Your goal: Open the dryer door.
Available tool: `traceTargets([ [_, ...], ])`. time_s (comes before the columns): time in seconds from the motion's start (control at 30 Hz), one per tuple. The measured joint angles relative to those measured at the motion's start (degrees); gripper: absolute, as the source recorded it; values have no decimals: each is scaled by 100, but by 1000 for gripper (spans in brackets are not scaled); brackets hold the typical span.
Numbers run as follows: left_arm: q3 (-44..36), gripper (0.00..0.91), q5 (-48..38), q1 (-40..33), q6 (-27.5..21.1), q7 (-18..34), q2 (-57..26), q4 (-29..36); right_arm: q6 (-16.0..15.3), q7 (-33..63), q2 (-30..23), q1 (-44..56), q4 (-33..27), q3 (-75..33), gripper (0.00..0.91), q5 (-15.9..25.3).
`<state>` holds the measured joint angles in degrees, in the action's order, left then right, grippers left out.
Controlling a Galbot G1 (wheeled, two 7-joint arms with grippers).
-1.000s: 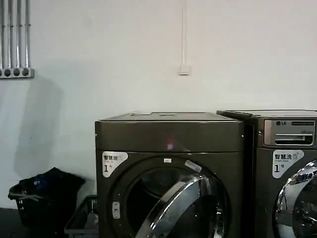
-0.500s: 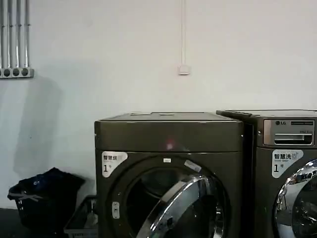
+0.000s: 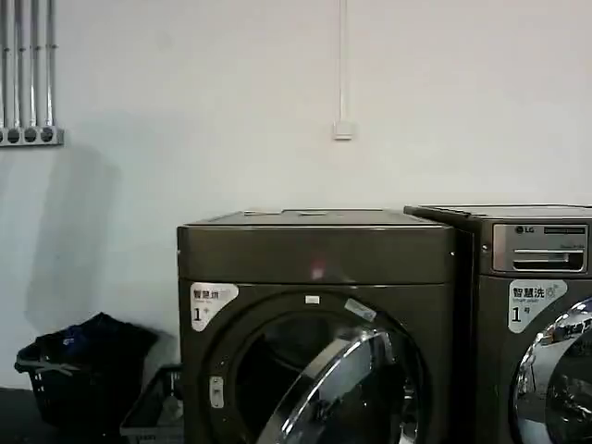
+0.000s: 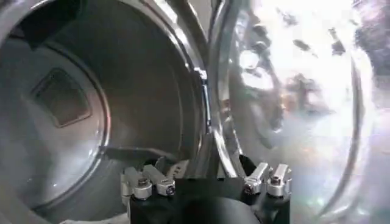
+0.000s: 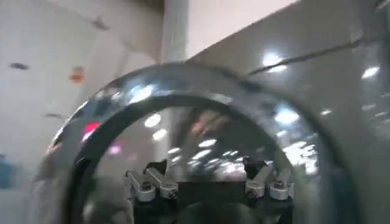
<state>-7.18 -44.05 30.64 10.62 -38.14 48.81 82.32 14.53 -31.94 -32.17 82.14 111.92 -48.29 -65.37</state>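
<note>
The dryer (image 3: 314, 250) is the dark bronze-grey machine in the middle of the head view, with a pink-red light (image 3: 317, 270) and a white "1" sticker (image 3: 211, 303). The dryer door (image 3: 344, 384) stands partly open, its chrome rim swung out from the left side, and the dark opening (image 3: 254, 370) shows beside it. In the left wrist view my left gripper (image 4: 207, 178) is open, its fingers to either side of the door's chrome edge (image 4: 214, 122), with the steel drum (image 4: 67, 109) beyond. My right gripper (image 5: 207, 181) is open close to the door's curved chrome rim (image 5: 183, 79).
A similar machine with a silver LG panel (image 3: 536, 314) stands right beside the dryer on the right. On the floor to the left are a dark full laundry basket (image 3: 83, 370) and a grey crate (image 3: 157, 412). A white wall with pipes (image 3: 28, 74) lies behind.
The door's chrome rim has shifted slightly to the right, so a little more of the dark opening shows. Everything else in the head view is as before.
</note>
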Motion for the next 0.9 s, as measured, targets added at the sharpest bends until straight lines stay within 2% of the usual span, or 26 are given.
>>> traceTargets([
  [0.37, -229, 907, -171, -216, 231, -446, 1, 4, -55, 798, -1424, 1441, 359, -2452, 907, 158],
  [0.9, -645, 907, -182, -427, 397, -565, 185, 36, -259, 1748, -3017, 2138, 310, -5084, 907, 224],
])
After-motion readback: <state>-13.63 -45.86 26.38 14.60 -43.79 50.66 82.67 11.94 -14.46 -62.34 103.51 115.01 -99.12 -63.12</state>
